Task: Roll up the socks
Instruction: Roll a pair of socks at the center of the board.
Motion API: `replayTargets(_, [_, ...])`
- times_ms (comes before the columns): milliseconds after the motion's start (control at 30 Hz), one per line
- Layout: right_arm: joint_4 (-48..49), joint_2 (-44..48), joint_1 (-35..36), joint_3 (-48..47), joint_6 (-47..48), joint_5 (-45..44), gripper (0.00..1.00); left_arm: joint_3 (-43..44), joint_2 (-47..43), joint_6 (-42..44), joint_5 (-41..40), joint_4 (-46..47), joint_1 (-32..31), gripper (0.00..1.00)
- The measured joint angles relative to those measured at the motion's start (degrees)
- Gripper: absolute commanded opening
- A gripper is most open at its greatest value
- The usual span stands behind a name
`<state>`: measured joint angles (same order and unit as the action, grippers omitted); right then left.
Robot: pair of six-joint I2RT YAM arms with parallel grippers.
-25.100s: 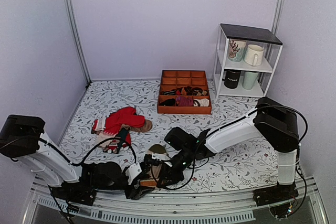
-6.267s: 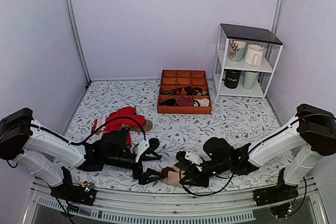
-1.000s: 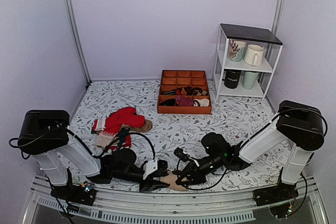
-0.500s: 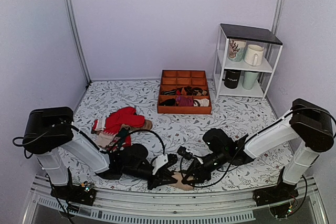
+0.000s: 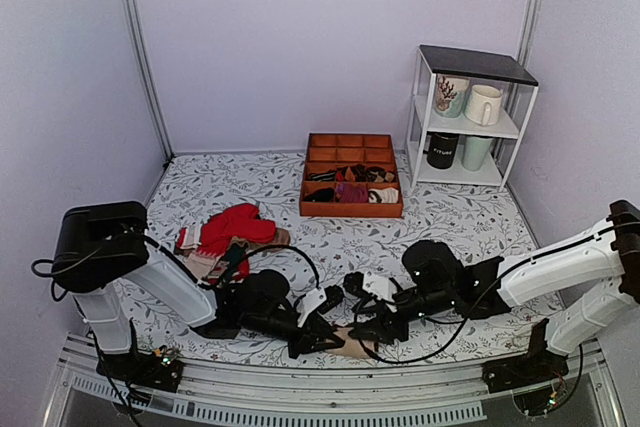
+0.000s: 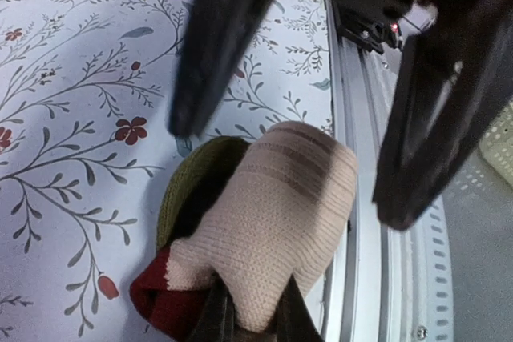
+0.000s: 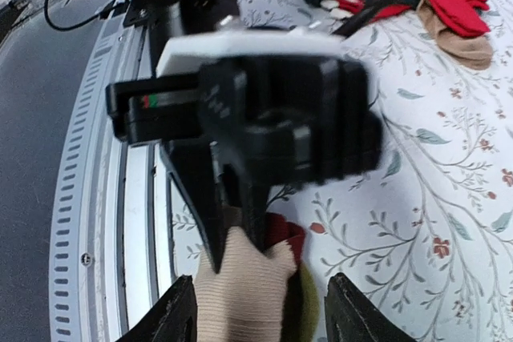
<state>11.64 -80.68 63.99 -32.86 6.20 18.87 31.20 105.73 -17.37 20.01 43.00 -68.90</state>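
The socks are a rolled bundle at the table's front edge: beige ribbed outside, an olive toe and a maroon cuff. My left gripper lies low on the left of the bundle. It is shut on a fold of the beige fabric. My right gripper is open. Its fingers straddle the bundle from the right without closing on it. In the right wrist view the bundle sits between my right fingertips, with the left gripper pinching its far end.
The metal front rail runs right beside the bundle. A pile of red socks lies at the left. An orange divided tray with small sock bundles stands at the back centre. A white shelf with mugs stands at the back right.
Both grippers and the sock bundle have shifted a little to the right along the front edge. The right arm has drawn back and risen. The left gripper has closed into a pinch.
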Motion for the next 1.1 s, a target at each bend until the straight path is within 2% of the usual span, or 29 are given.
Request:
replayTargets(233, [-1.3,-3.8,6.8,0.1,0.5,-4.0,0.59,0.8,0.4,-0.1,1.3,-0.8,0.5,0.0])
replayTargets(700, [-1.4,-4.9,7.7,0.3,-1.3,-7.9,0.59,1.7,0.8,0.0,2.7,-1.9,1.0,0.0])
replayTargets(1100, [-2.1,-4.9,7.8,0.4,-9.8,-9.2,0.57,1.8,0.9,0.2,3.1,-1.9,1.3,0.0])
